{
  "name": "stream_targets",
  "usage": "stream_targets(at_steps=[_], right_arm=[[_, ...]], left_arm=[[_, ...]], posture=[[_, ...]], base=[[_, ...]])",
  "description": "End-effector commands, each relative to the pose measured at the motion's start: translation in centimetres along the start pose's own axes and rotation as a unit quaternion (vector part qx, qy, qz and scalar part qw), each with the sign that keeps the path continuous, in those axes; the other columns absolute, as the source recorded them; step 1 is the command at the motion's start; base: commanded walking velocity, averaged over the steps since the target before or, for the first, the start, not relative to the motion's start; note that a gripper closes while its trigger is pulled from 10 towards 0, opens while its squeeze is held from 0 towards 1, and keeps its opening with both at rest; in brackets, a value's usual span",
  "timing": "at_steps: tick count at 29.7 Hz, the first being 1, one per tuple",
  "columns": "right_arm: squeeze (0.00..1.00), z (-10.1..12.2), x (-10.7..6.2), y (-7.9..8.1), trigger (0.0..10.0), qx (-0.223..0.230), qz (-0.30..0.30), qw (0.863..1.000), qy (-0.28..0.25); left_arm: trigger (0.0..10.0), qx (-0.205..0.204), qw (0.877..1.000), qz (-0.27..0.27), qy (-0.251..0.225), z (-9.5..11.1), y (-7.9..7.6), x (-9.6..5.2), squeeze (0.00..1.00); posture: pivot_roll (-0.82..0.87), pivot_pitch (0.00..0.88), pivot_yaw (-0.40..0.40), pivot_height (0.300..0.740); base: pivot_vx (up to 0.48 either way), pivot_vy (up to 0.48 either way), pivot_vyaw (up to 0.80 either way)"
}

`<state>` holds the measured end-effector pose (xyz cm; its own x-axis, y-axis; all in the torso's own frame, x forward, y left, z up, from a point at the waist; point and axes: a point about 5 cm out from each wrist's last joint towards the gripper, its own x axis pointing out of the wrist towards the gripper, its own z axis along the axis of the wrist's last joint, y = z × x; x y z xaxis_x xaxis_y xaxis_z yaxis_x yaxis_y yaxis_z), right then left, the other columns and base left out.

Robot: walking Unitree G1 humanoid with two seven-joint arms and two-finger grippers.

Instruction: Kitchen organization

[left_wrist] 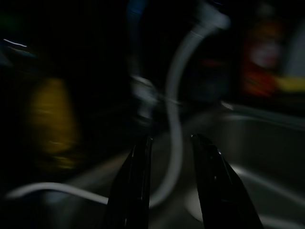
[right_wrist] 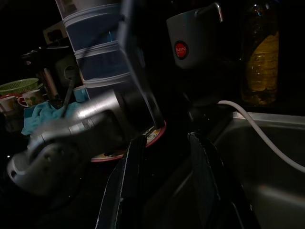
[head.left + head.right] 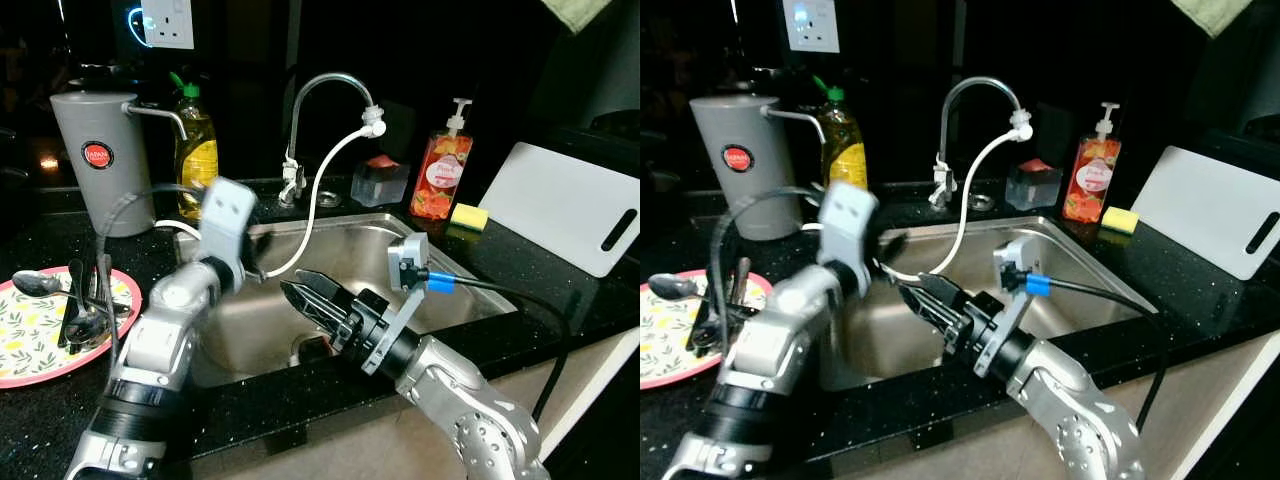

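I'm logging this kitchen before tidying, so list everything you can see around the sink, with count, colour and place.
Sink: one, steel, centre of the black counter.
Tap: one, chrome, behind the sink.
Hose: one, white, from the tap spout into the sink.
Jug: one, grey, back left.
Dish soap bottle: one, yellow, beside the jug.
Soap: one, red, back right.
Sponge: one, yellow, by the soap.
Board: one, white, right.
Plate: one, pink-rimmed, left, holding cutlery.
Cutlery: several, dark.
Left gripper: open, over the sink.
Right gripper: open, over the sink.

The left wrist view is dark and blurred, the faucet (image 1: 143, 95) and hose (image 1: 178, 109) only smears.
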<state>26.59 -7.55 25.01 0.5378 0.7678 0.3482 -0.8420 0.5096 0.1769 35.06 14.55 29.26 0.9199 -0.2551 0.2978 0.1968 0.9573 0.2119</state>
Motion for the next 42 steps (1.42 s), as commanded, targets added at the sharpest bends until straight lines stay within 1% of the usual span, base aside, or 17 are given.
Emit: stream_targets(at_steps=[1, 2, 3, 4, 5, 6, 7, 8, 9, 12, 14, 15, 17, 21, 29, 34, 42], right_arm=[[0.00, 0.1, 0.0, 0.1, 10.0, 0.003, 0.005, 1.000, 0.000], [0.00, 0.1, 0.0, 0.1, 10.0, 0.002, 0.005, 1.000, 0.000], [0.00, 0.1, 0.0, 0.1, 10.0, 0.002, 0.005, 1.000, 0.000], [0.00, 0.1, 0.0, 0.1, 10.0, 0.003, 0.005, 1.000, 0.000], [0.00, 0.1, 0.0, 0.1, 10.0, 0.003, 0.005, 1.000, -0.001], [0.00, 0.1, 0.0, 0.1, 10.0, 0.003, 0.005, 1.000, -0.001], [0.00, 0.0, 0.0, 0.1, 10.0, 0.003, 0.004, 1.000, -0.001], [0.00, 0.0, 0.0, 0.0, 10.0, 0.003, 0.004, 1.000, -0.001], [0.00, 0.0, 0.0, 0.0, 10.0, 0.003, 0.004, 1.000, -0.001], [0.00, -0.3, 0.2, 0.1, 10.0, 0.005, 0.003, 1.000, 0.002], [0.00, -0.4, 0.2, 0.1, 10.0, 0.007, 0.004, 1.000, 0.002], [0.00, -0.4, 0.2, 0.1, 10.0, 0.007, 0.004, 1.000, 0.002], [0.00, -0.4, 0.3, 0.2, 10.0, 0.008, 0.006, 1.000, 0.003], [0.00, -0.4, 0.3, 0.1, 10.0, 0.008, 0.006, 1.000, 0.004], [0.00, -0.4, 0.3, 0.1, 10.0, 0.009, 0.006, 1.000, 0.004], [0.00, -0.4, 0.3, 0.0, 10.0, 0.009, 0.005, 1.000, 0.004], [0.00, -0.4, 0.3, 0.0, 10.0, 0.009, 0.006, 1.000, 0.005]], left_arm=[[10.0, 0.036, 0.998, 0.039, 0.023, -0.2, 1.1, -0.3, 0.00], [10.0, 0.045, 0.997, 0.047, 0.035, -0.4, 1.4, -0.4, 0.00], [10.0, 0.045, 0.997, 0.047, 0.035, -0.4, 1.4, -0.4, 0.00], [10.0, 0.061, 0.994, 0.069, 0.055, -0.8, 2.1, -0.6, 0.00], [10.0, 0.068, 0.991, 0.091, 0.076, -1.1, 2.8, -0.9, 0.00], [10.0, 0.068, 0.991, 0.091, 0.076, -1.1, 2.8, -0.9, 0.00], [10.0, 0.083, 0.983, 0.133, 0.092, -1.4, 3.9, -1.2, 0.00], [10.0, 0.087, 0.972, 0.195, 0.097, -1.6, 5.2, -1.9, 0.00], [10.0, 0.087, 0.972, 0.195, 0.097, -1.6, 5.2, -1.9, 0.00], [10.0, 0.100, 0.958, 0.237, 0.126, -2.9, 5.9, -2.8, 0.00], [10.0, 0.088, 0.951, 0.254, 0.155, -3.9, 6.2, -3.3, 0.00], [10.0, 0.088, 0.951, 0.254, 0.155, -3.9, 6.2, -3.3, 0.00], [10.0, 0.086, 0.944, 0.269, 0.170, -4.3, 6.4, -3.6, 0.00], [10.0, 0.080, 0.939, 0.281, 0.184, -4.4, 6.5, -3.9, 0.00], [10.0, 0.072, 0.929, 0.304, 0.197, -4.8, 6.9, -4.6, 0.00], [10.0, 0.079, 0.925, 0.305, 0.210, -5.4, 7.0, -4.9, 0.00], [10.0, 0.075, 0.923, 0.311, 0.215, -5.4, 7.0, -5.0, 0.00]], posture=[[-0.07, 0.000, -0.073, 0.740], [-0.07, 0.000, -0.073, 0.740], [-0.07, 0.000, -0.073, 0.740], [-0.07, 0.000, -0.071, 0.740], [-0.07, 0.000, -0.071, 0.740], [-0.07, 0.000, -0.071, 0.740], [-0.06, 0.000, -0.070, 0.740], [-0.06, 0.000, -0.069, 0.740], [-0.06, 0.000, -0.069, 0.740], [-0.06, 0.000, -0.069, 0.740], [-0.06, 0.000, -0.071, 0.740], [-0.06, 0.000, -0.071, 0.740], [-0.06, 0.000, -0.074, 0.740], [-0.05, 0.000, -0.079, 0.740], [-0.05, 0.000, -0.086, 0.740], [-0.05, 0.000, -0.088, 0.740], [-0.05, 0.000, -0.089, 0.740]], base=[[0.000, 0.000, 0.00], [0.000, 0.000, 0.00], [0.000, 0.000, 0.00], [0.000, 0.000, 0.00], [0.000, 0.000, 0.00], [0.000, 0.000, 0.00], [0.000, 0.000, 0.00], [0.000, 0.000, 0.00], [0.000, 0.000, 0.00], [0.000, 0.000, 0.00], [0.000, 0.000, 0.00], [0.000, 0.000, 0.00], [0.000, 0.000, 0.00], [0.000, 0.000, 0.00], [0.000, 0.000, 0.00], [0.000, 0.000, 0.00], [0.000, 0.000, 0.00]])
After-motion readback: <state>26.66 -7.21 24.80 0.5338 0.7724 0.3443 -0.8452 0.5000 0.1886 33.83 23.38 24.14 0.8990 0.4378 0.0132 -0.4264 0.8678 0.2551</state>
